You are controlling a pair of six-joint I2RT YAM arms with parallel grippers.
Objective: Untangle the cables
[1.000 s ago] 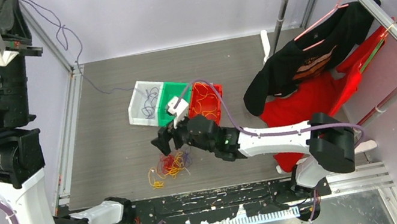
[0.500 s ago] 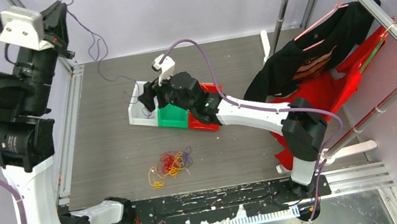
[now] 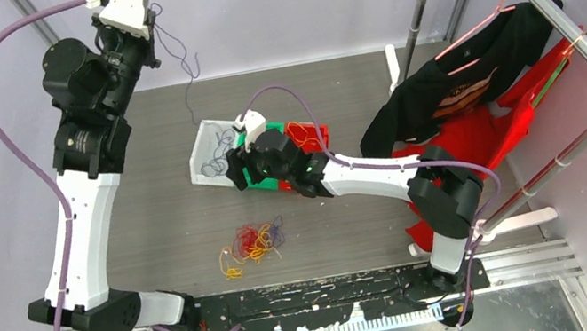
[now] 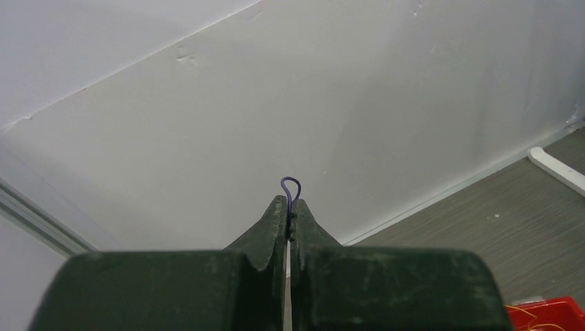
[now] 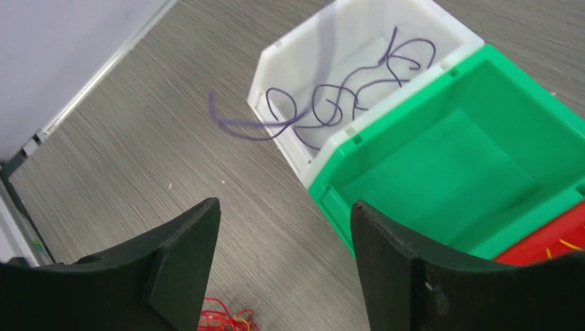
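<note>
Worktop (image 3: 163,214) holds white bin (image 3: 199,169), green bin (image 5: 441,158) and red bin (image 3: 323,135), likely for colour sorting. Cables tangle (image 3: 254,244) lies loose near the front. Right fingers (image 3: 238,168) apart, empty, over the bins. Left fingers (image 4: 285,215) clamped on purple strand (image 4: 291,183), held high so it hangs free.

Your left arm (image 3: 89,227): long white shell links between black, rounded joint housings.
Your right arm (image 3: 364,176): the same white links, with a black block at the elbow.
Hoses (image 3: 2,115): thick, lavender, one run along each arm.
Wrist camera housings (image 3: 123,5): white, blocky, one per wrist.
Your left gripper (image 4: 288,207): two dark matt fingers (image 4: 269,234) tapering from a wide block to thin tips.
Your right gripper (image 5: 284,210): broad black fingers (image 5: 183,245) with curved inner edges.
Base plate (image 3: 320,291): black, flat, cut-outs along it, shared by both arms.
</note>
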